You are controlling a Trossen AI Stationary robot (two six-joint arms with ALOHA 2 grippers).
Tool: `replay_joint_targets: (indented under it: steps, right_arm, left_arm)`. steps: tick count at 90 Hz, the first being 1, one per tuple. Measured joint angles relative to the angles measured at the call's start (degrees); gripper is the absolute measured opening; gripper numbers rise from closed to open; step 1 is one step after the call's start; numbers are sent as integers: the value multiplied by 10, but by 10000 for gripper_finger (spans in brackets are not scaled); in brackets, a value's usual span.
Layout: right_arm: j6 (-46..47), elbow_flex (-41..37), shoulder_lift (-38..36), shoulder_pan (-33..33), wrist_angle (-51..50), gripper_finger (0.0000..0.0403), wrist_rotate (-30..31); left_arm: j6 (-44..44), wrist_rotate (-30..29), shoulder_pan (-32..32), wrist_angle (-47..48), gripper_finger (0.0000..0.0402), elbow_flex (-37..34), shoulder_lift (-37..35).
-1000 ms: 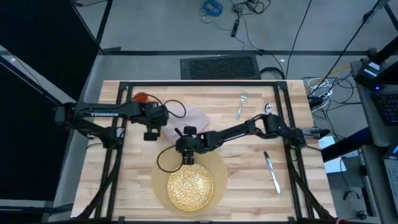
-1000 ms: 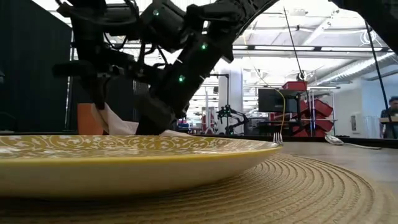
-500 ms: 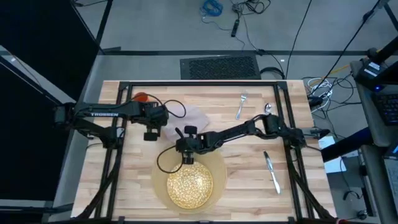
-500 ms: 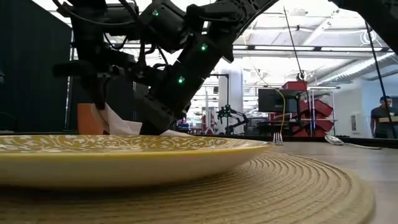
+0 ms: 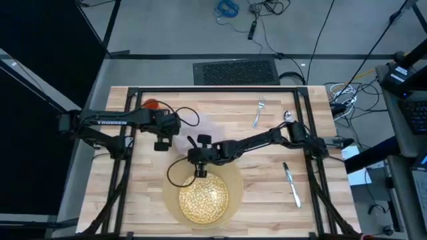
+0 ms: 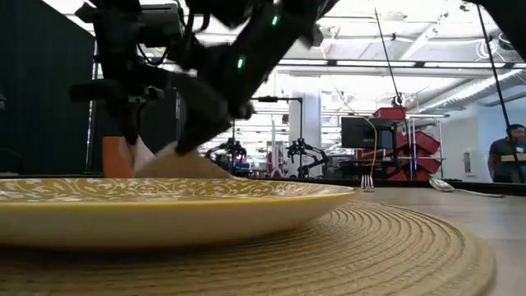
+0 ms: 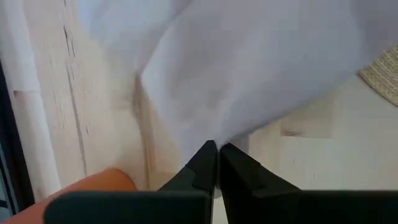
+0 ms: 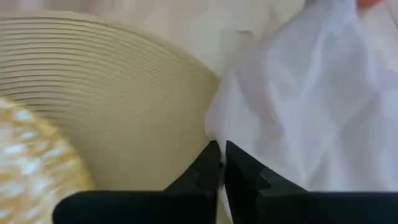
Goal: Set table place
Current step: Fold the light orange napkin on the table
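Napkin [image 5: 208, 125] mostly in view between both arms in high view. Cup [image 6: 114, 157] half covered behind left arm. Plate [image 6: 164, 210] cut off at left edge.

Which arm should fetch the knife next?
Right. The knife lies on the table's right side, in front of the right arm. Both claws, left and right, are pinched on the napkin.
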State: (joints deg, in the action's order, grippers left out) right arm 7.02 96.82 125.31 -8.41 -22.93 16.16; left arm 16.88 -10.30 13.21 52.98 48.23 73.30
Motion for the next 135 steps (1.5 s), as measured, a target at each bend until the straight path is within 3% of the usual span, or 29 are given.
replay_joint_targets:
  steps: [25, 48, 70, 88, 103, 126, 135]
  right_arm:
    - [70, 0, -34, -21, -134, 0, -18]
    - [55, -1, -66, -22, -167, 0, 119]
    - [43, -1, -114, -14, -228, 0, 248]
    - [42, -1, -180, -3, -256, 0, 308]
    - [12, -1, -228, 25, -256, 0, 346]
    - [-45, -1, -281, 99, -253, 0, 346]
    - [-63, -1, -290, 131, -251, 0, 310]
  left_arm:
    - [7, 50, -15, -27, 0, 0, 0]
    - [21, 54, -44, -123, 0, 0, 0]
    - [36, -5, -60, -167, 0, 4, 0]
    - [45, -107, -77, -199, 0, 33, -13]
    - [90, -149, -73, -247, 0, 75, -29]
    - [145, -159, -26, -257, 0, 156, -31]
    - [155, -159, -5, -256, 0, 163, -31]
